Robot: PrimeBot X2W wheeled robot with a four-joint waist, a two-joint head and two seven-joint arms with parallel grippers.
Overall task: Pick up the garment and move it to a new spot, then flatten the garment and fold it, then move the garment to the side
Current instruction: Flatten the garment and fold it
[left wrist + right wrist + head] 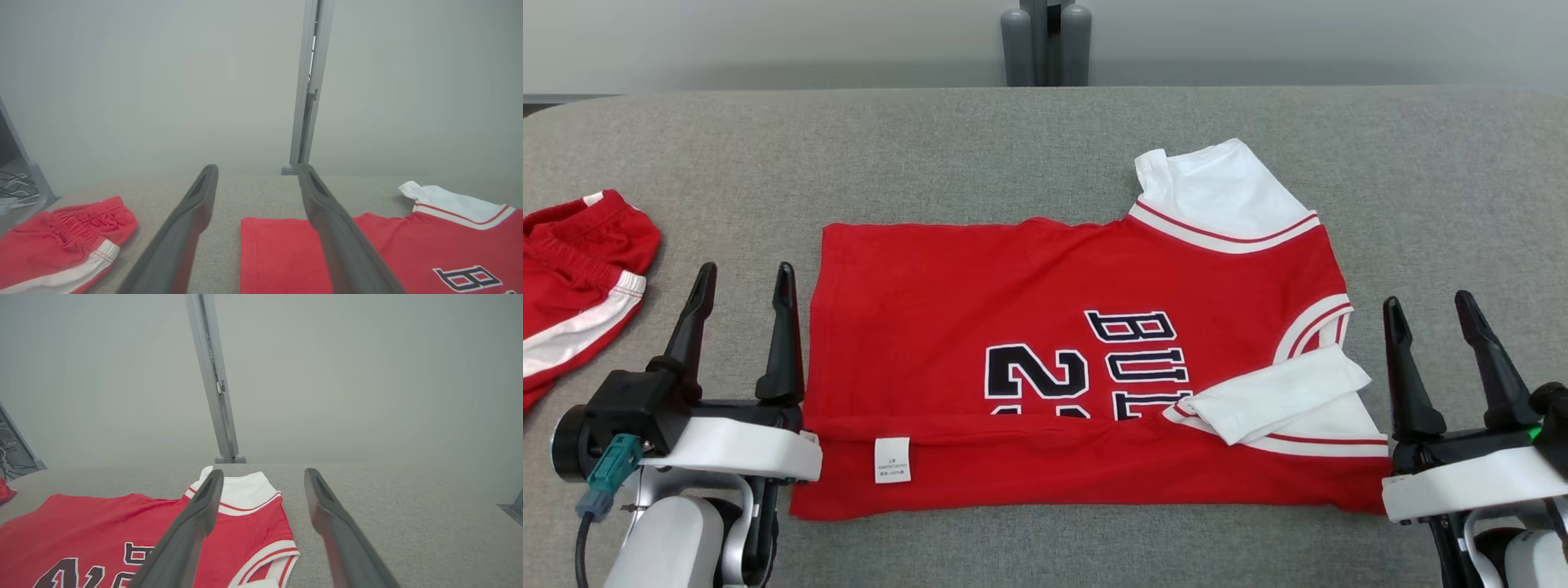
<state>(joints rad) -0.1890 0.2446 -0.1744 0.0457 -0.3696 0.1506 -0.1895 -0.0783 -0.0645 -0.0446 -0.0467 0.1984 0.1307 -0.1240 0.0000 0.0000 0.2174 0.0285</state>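
Red jersey [980, 294] lies flat on the grey table [1013, 147], near edge folded up, with my left gripper [745, 273] spread and empty just beside its left edge and my right gripper [1427, 302] spread and empty just beside its right edge.

The head view looks steeply down from above the near edge of the grey table [1045, 131], facing the far wall and taking in the whole red jersey [980, 310]. Each wrist view sits low and close over the tabletop, looking almost level past the left gripper [257, 168] or the right gripper [264, 471] toward that wall. All three share the jersey's white sleeve [1217, 196] and the grey post [1045, 41].
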